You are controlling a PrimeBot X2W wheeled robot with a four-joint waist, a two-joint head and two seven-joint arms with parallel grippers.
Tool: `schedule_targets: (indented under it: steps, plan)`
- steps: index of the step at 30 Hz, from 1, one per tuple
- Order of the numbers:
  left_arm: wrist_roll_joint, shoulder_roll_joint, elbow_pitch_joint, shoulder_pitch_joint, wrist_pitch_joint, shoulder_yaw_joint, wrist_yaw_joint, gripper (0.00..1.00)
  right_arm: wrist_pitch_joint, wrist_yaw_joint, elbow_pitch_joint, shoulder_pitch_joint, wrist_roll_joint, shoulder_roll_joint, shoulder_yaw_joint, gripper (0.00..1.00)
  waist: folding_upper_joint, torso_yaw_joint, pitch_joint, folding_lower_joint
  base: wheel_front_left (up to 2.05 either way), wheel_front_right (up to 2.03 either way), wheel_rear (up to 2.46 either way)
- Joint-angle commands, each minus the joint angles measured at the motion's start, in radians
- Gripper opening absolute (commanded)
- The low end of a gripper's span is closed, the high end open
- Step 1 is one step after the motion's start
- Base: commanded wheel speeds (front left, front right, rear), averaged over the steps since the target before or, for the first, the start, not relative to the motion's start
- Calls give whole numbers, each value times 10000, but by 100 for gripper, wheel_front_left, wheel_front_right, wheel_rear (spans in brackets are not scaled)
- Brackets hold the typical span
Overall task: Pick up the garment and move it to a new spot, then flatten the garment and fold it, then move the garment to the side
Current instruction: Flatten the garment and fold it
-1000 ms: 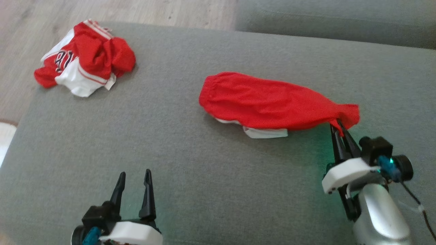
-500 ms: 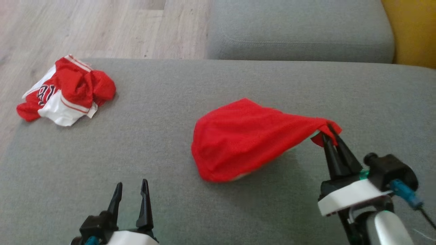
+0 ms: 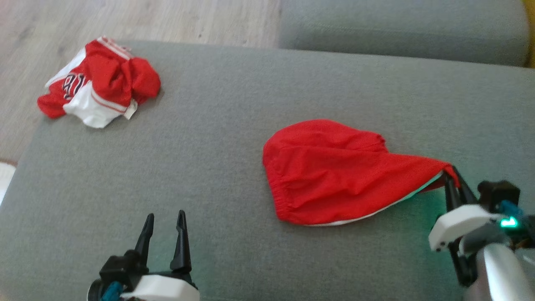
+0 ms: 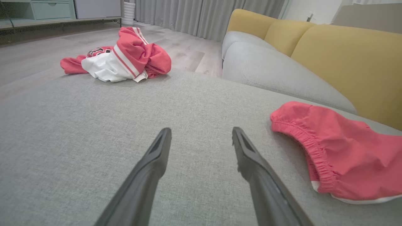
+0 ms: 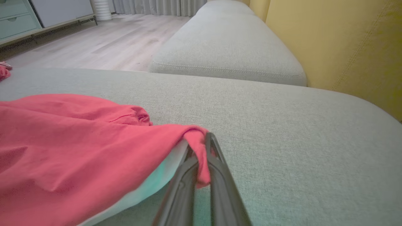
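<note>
The right claw [image 3: 450,175] is clamped tight on one corner of the red shorts [image 3: 330,175], which lie spread across the middle of the grey sofa [image 3: 225,125]. The left claw [image 3: 164,219] hovers with its fingers apart and empty, well apart from a crumpled jersey [image 3: 100,83].

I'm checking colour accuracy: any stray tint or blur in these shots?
Head view: slightly soft, green glow on the cushion by the right hand. Right wrist view: white lining of the shorts looks teal beside the fingers. Left wrist view: sharp, shorts washed pink.
</note>
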Motion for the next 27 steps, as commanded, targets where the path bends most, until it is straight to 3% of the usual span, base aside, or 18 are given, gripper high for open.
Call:
schedule_targets:
  steps: [1, 2, 4, 5, 6, 7, 16, 27]
  plan:
    - [83, 48, -274, -513, -92, 279, 2, 100, -226, 75, -25, -635, -87, -242, 132, 0, 0, 204, 231, -1, 0, 0, 0]
    - [92, 42, -274, -530, -94, 276, 5, 100, -361, 75, 363, -825, -186, -317, -7, 0, 0, 245, 292, -1, 0, 0, 0]
    - [103, 31, -259, -547, -97, 269, 1, 100, -596, 75, 1112, -1149, -368, -410, -271, 18, 0, 288, 362, -1, 0, 0, 0]
    - [106, 26, -244, -549, -98, 264, -4, 100, -712, 75, 1450, -1279, -446, -440, -393, 36, 0, 297, 379, -1, 0, 0, 0]
    - [111, 20, -230, -552, -100, 257, -9, 100, -854, 75, 1762, -1400, -571, -493, -521, 84, 0, 301, 394, -1, 0, 0, 0]
    - [120, 13, -216, -556, -101, 246, -12, 100, -1008, 75, 2040, -1499, -750, -562, -634, 100, 0, 300, 401, -1, 0, 0, 0]
    - [130, 44, -38, -336, -109, 175, -46, 100, -2129, 75, 3138, -1514, -1339, -336, -1294, 100, 0, -152, -242, -1, 0, 0, 0]
    - [47, 59, -87, 2, -68, 27, -72, 100, -2452, 75, 1142, 75, -542, 34, -213, 100, 0, -1030, -1038, -1, 0, 0, 0]
